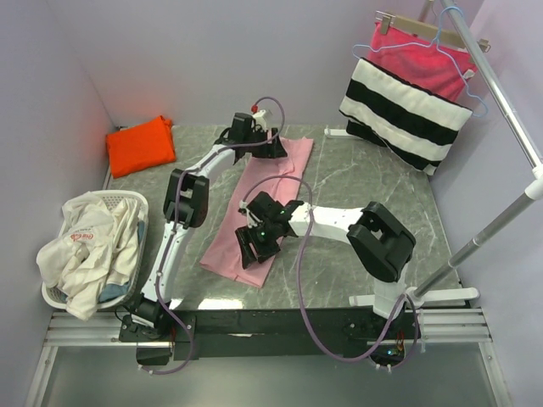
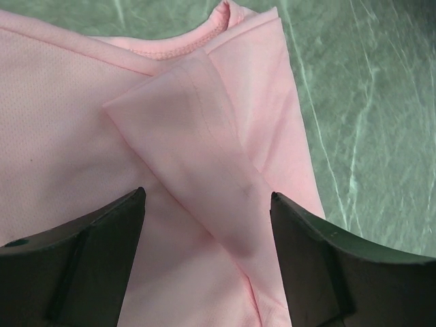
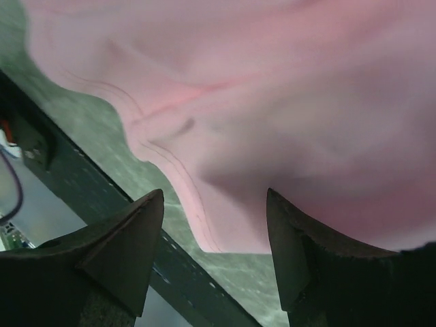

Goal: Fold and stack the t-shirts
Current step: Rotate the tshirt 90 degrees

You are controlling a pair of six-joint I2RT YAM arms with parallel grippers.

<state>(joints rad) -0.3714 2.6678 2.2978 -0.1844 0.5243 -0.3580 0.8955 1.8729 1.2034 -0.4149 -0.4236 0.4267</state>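
The light pink t-shirt (image 1: 254, 203) lies as a long narrow strip across the table's middle, collar end at the back. The folded orange t-shirt (image 1: 141, 145) sits at the back left corner. My left gripper (image 1: 273, 146) hovers open over the pink shirt's collar end; its wrist view shows the collar seam and a sleeve (image 2: 197, 157) folded in between the open jaws. My right gripper (image 1: 253, 246) is open over the shirt's near hem; the hem corner (image 3: 225, 225) shows between its jaws near the table's front edge.
A white laundry basket (image 1: 136, 254) heaped with pale clothes stands at the left. A black-and-white striped cloth (image 1: 405, 114) and a magenta cloth on a hanger (image 1: 422, 58) hang from a rail (image 1: 501, 93) at the back right.
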